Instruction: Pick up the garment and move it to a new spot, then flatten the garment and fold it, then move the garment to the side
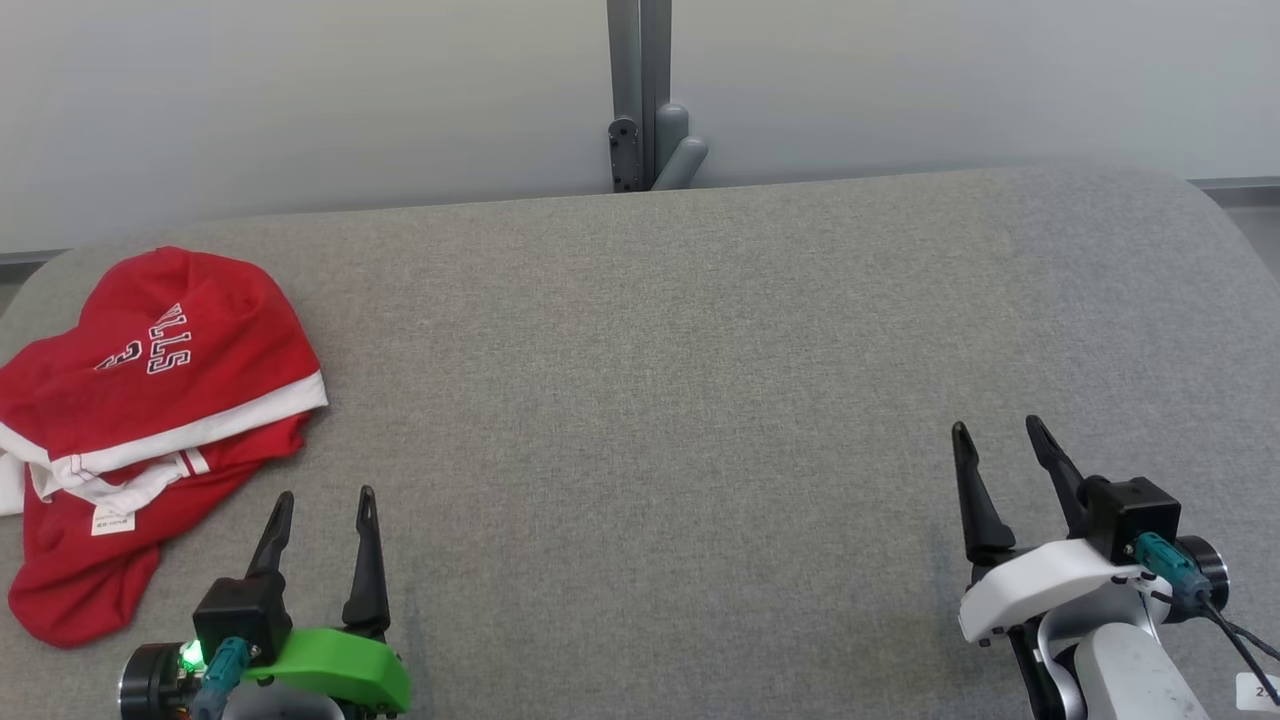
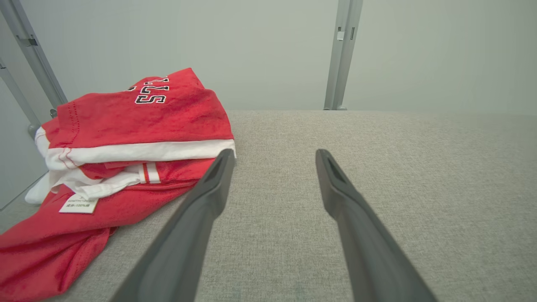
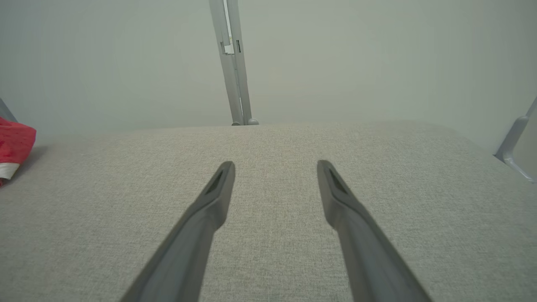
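- Noted a grey fabric-covered table (image 1: 700,350) spanning the head view, rounded at its far corners, backed by a pale wall (image 1: 300,100) with a grey post (image 1: 640,90) at the far middle.
- Found the red garment (image 1: 150,400) heaped at the table's far-left end, crumpled and doubled over itself, lettering uppermost, a white band (image 1: 200,425) across the fold (hem or trim, cannot tell which), one lobe trailing toward the near edge.
- Recorded the left gripper (image 1: 326,494) at the lower left, just beside the garment's near-right margin yet apart from it, jaws spread wide with nothing between them.
- Recorded the right gripper (image 1: 998,424) at the lower right, well apart from the garment, jaws likewise spread wide and empty.
- Spotted a small white label (image 1: 112,520) face-up on the lower fold, print too small to read.
- Judged as the first step: pick-up not yet begun, nothing flattened or folded.
- Next move, by judgement: swing the left gripper leftward and down onto a raised fold, close on several layers rather than a single ply, lift clear, carry toward the table's middle; bring the right gripper across for a second hold before spreading.
- Flagged as risk: slack cloth slipping from a thin pinch, or the trailing lobe dragging along the table.
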Motion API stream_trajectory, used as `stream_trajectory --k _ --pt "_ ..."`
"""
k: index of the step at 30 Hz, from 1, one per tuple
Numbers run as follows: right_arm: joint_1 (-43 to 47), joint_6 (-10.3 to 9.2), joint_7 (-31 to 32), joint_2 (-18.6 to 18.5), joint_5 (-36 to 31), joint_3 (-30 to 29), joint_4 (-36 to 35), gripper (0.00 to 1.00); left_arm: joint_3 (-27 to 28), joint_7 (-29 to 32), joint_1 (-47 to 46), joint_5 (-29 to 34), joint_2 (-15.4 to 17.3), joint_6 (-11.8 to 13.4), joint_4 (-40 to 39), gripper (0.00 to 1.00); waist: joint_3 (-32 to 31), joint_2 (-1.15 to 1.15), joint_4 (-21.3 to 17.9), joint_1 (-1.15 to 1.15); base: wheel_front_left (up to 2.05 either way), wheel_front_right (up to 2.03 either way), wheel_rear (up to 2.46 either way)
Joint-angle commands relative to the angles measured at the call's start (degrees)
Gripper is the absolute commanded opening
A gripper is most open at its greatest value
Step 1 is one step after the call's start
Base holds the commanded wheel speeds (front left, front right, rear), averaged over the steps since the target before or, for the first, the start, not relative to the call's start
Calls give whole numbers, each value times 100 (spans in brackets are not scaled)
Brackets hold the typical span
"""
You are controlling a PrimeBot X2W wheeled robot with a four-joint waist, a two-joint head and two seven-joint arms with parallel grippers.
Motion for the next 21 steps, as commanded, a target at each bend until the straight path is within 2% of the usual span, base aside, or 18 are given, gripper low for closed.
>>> stream_trajectory --k 1,6,10,15,21 --pt "-47 1 -65 -14 -125 2 10 100 5 -60 58 136 41 51 -18 100 3 0 5 0 0 0 0" --pt "-39 1 -50 -10 -144 -10 13 100 3 -45 51 115 40 63 -43 100 26 0 55 0 0 0 0" --pt "37 1 -49 -25 -140 -21 -1 100 -33 -39 -4 78 39 64 -9 100 53 0 356 0 0 0 0" --pt "32 1 -49 -20 -139 58 -21 100 -16 -38 8 28 38 102 24 100 89 0 1034 0 0 0 0" --pt "36 1 -49 2 -84 186 105 100 108 -38 181 84 37 100 88 100 22 0 2058 0 0 0 0"
